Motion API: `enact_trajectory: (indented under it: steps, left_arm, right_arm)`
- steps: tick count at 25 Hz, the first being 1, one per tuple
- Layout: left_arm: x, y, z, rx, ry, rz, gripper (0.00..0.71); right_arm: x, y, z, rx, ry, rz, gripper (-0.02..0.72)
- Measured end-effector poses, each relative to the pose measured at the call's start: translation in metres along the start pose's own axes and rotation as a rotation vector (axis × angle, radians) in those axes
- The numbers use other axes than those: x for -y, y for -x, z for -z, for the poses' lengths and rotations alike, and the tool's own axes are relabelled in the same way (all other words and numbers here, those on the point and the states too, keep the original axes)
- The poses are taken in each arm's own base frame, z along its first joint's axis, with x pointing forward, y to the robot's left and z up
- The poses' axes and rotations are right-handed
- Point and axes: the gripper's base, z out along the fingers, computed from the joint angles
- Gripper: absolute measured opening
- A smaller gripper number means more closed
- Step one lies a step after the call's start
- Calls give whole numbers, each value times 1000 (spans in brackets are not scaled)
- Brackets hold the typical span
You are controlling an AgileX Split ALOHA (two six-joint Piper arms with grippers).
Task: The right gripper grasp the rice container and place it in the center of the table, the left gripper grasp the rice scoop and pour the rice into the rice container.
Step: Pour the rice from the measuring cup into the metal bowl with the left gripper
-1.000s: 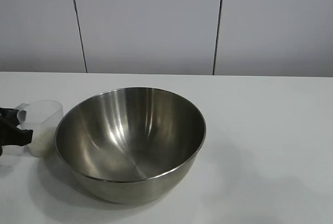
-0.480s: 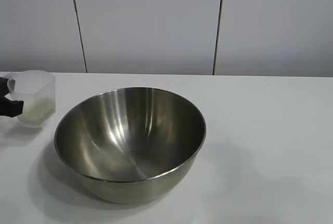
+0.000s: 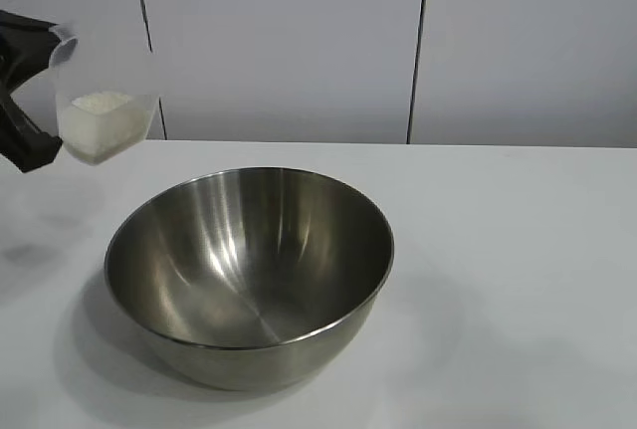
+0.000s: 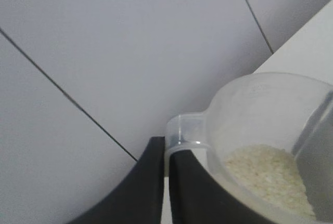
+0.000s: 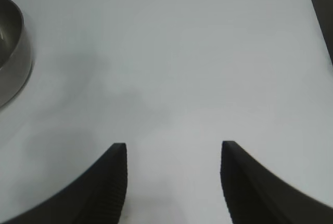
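Stainless-steel rice container (image 3: pixel 249 275) is seated upright on the white table (image 3: pixel 518 250), roughly mid-table, inside bare. The rice scoop (image 3: pixel 103 101) is held in the air above and to the left of the rice container, well apart from its rim, slightly tilted. It is clamped by the left gripper (image 3: pixel 25 91) at its small tab, the 2 fingers (image 4: pixel 156 182) closed together on that tab in the left wrist view. The rice (image 3: pixel 100 122) is seen piled in the scoop's bottom, none in the container. The right gripper (image 5: pixel 173 182) is parked low over bare table to the right of the rice container, fingers spread, nothing between them.
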Motion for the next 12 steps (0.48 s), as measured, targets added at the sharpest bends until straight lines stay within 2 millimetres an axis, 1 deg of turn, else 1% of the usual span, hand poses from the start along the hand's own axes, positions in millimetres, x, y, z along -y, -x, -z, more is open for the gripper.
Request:
enact_trajectory:
  steps: [2,5,12]
  left_arm:
    - [3,9,3,-11,19,-135,11]
    - [3,18,8,-20,78,-280,11]
    - [-4,39,6,15,128,-516,11]
  right_arm:
    - [0,0,0,0,0,0,370]
    - [0,0,0,0,0,0,370]
    - [0,0,0,0,0,0,370]
